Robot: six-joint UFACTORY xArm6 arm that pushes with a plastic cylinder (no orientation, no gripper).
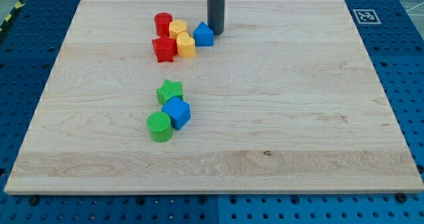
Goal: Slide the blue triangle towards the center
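**Eight blocks, one awkward push**

Nearest, lower left of centre, sit a ribbed green cylinder (159, 126), a blue cube (177, 112) and a green star (169, 90), all matte plastic on the pale wooden board (298, 118). Farther, upper left, the blue triangle (204, 34) sits near two yellow blocks (181, 38) beside two red blocks (163, 36). My tip (216, 31), a plain rod with no pincer, stands just right of it; pushing from there risks shoving it into the cluster.
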